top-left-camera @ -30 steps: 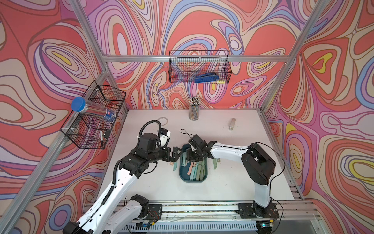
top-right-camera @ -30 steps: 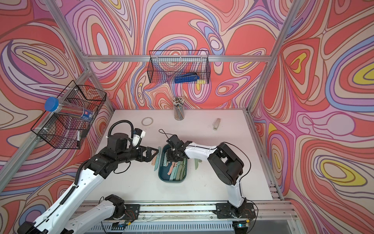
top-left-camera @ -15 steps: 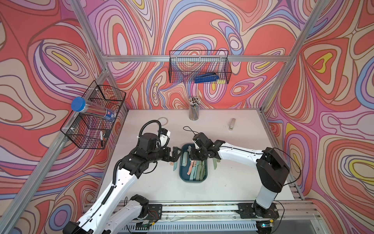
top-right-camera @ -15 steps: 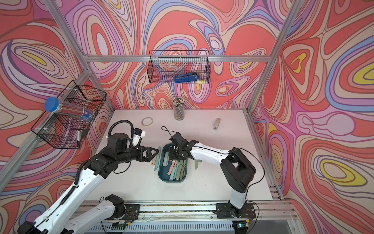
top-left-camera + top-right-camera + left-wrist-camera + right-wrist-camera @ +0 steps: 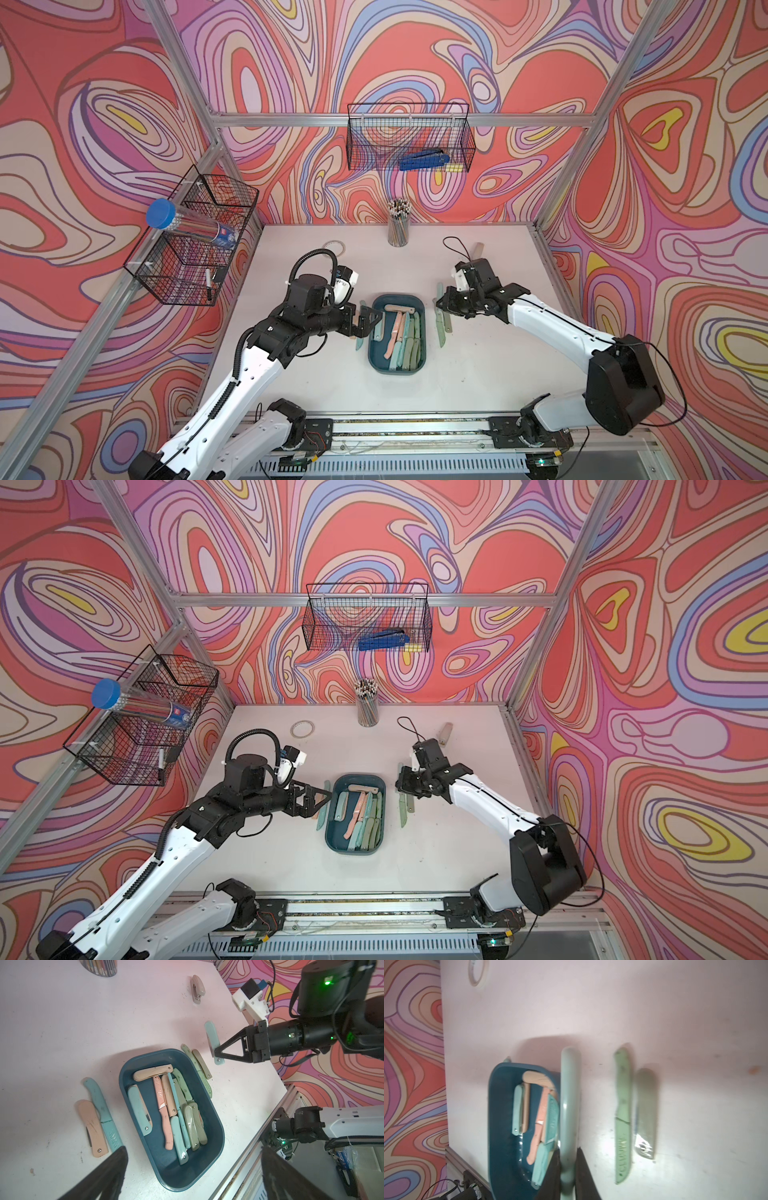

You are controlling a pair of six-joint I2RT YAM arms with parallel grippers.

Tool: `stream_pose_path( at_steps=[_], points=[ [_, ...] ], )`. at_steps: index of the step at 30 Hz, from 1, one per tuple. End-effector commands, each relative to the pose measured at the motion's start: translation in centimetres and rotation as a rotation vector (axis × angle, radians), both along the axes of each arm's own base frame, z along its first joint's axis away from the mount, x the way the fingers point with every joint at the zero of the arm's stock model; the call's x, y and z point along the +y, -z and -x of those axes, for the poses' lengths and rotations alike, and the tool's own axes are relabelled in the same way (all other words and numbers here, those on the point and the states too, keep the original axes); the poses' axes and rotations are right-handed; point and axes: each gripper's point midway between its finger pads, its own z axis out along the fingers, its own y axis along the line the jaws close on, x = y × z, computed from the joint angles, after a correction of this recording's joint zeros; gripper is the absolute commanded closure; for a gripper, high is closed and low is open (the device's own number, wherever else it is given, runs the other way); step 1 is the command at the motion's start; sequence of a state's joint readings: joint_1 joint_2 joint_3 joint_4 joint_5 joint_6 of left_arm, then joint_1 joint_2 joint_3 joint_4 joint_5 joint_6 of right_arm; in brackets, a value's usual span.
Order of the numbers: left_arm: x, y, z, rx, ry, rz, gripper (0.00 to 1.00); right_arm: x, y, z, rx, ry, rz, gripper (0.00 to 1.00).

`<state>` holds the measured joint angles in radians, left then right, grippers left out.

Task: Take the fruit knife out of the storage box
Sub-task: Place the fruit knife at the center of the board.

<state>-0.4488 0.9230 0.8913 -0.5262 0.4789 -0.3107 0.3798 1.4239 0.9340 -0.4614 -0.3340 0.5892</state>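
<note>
The dark teal storage box (image 5: 376, 358) (image 5: 333, 838) sits mid-table with several folded and sheathed fruit knives in it, seen close in the left wrist view (image 5: 176, 1176). My right gripper (image 5: 439, 302) (image 5: 569, 1167) hovers just right of the box, shut on a pale teal fruit knife (image 5: 569, 1095) (image 5: 211, 1036) held above the table. My left gripper (image 5: 369, 320) (image 5: 193, 1149) stands open at the box's left rim, nothing between its fingers.
Loose knives lie on the table: green ones (image 5: 441, 332) (image 5: 623, 1115) right of the box, a peach (image 5: 91, 1128) and a teal one (image 5: 101, 1109) to its left. Farther back stand a pencil cup (image 5: 398, 226), a tape ring (image 5: 334, 247) and a stapler (image 5: 197, 989). Wire baskets (image 5: 409, 141) hang on the walls.
My right gripper has swung from above the box to its right side, carrying the pale teal knife out over the table. The left arm has shifted slightly to the right.
</note>
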Motion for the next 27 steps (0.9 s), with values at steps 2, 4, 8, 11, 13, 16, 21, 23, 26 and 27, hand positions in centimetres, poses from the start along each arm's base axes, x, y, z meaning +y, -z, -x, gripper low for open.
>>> stream_pose_path(
  at_steps=[2, 4, 8, 11, 13, 16, 21, 23, 26, 27],
  points=[
    [-0.8, -0.6, 0.7, -0.046, 0.053, 0.014, 0.00, -1.7, 1.7, 1.3, 0.063, -0.077, -0.076, 0.99],
    [-1.1, -0.5, 0.9, -0.046, 0.064, 0.010, 0.00, -1.9, 2.8, 1.5, 0.096, -0.103, -0.096, 0.99],
    [-1.2, -0.4, 1.0, -0.049, 0.068, -0.005, 0.00, -1.3, 4.4, 1.8, 0.141, -0.155, -0.112, 0.99],
    [-1.0, -0.3, 0.8, -0.056, 0.054, -0.017, 0.00, -1.3, 5.7, 1.9, 0.169, -0.170, -0.104, 0.99],
    [-0.9, -0.4, 0.7, -0.057, 0.051, -0.017, 0.00, -1.8, 6.4, 1.8, 0.184, -0.160, -0.089, 0.99],
    [-1.0, -0.3, 0.7, -0.053, 0.053, -0.015, 0.00, -2.9, 7.0, 1.4, 0.199, -0.124, -0.072, 1.00],
    [-1.1, -0.1, 0.6, -0.047, 0.051, -0.018, 0.00, -3.8, 7.9, 2.0, 0.248, -0.118, -0.029, 1.00],
    [-1.1, -0.1, 0.5, -0.047, 0.050, -0.013, 0.00, -4.1, 8.6, 2.4, 0.277, -0.111, -0.013, 1.00],
    [-1.3, -0.1, 0.4, -0.045, 0.053, -0.005, 0.00, -4.5, 9.5, 2.6, 0.307, -0.106, 0.012, 1.00],
    [-1.3, -0.1, 0.4, -0.043, 0.052, -0.004, 0.00, -4.6, 9.7, 2.6, 0.312, -0.104, 0.019, 0.99]
  ],
)
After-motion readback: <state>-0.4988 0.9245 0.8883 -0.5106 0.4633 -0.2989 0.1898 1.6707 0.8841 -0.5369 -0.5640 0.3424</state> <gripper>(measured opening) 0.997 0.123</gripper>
